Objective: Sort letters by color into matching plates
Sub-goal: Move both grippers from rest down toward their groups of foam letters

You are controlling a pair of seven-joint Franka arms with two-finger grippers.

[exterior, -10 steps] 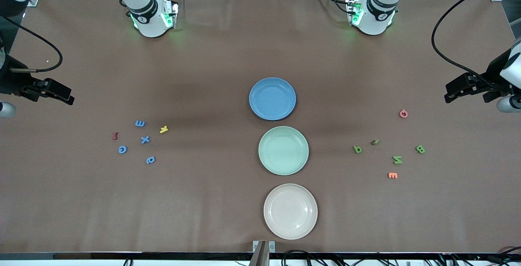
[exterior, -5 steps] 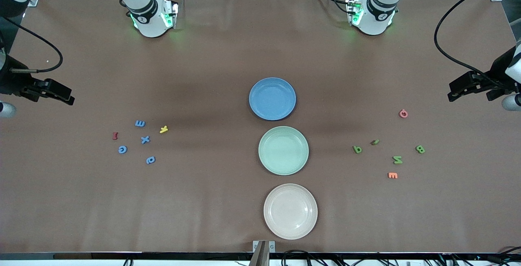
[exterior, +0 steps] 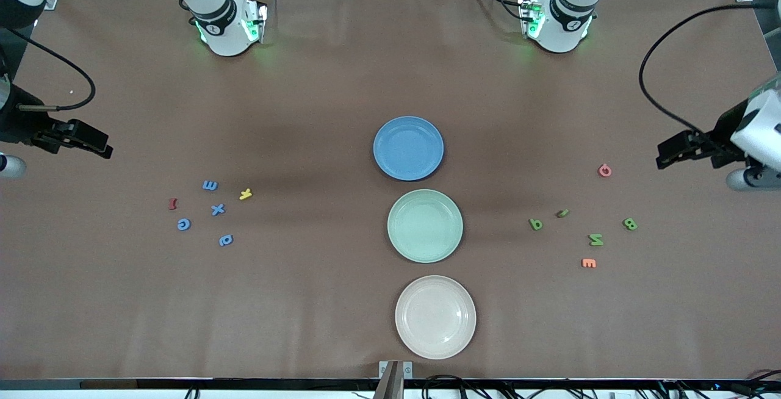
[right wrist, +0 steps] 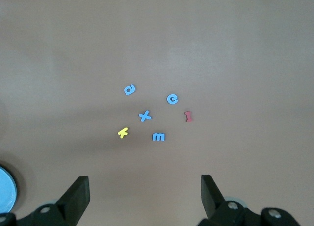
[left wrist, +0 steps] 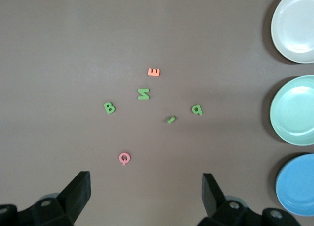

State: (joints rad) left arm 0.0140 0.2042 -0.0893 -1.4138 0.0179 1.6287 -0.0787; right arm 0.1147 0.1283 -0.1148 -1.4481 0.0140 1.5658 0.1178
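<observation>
From the front, blue letters [exterior: 210, 213] lie toward the right arm's end, green letters [exterior: 583, 225] toward the left arm's, plates [exterior: 408, 148] between; each wrist view shows the left gripper [left wrist: 146, 194] and right gripper [right wrist: 144, 194] spread wide, empty, above its cluster, likely scouting.

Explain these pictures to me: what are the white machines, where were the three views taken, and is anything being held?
Two robot arms stand at a brown table. One camera looks down from across the table; the others ride on each arm's wrist.

The left gripper hangs high over the table near the green letters, a pink letter and an orange letter. The right gripper hangs near the blue letters.

The blue plate, green plate and beige plate hold nothing. Both grippers' fingers are open, holding nothing.
</observation>
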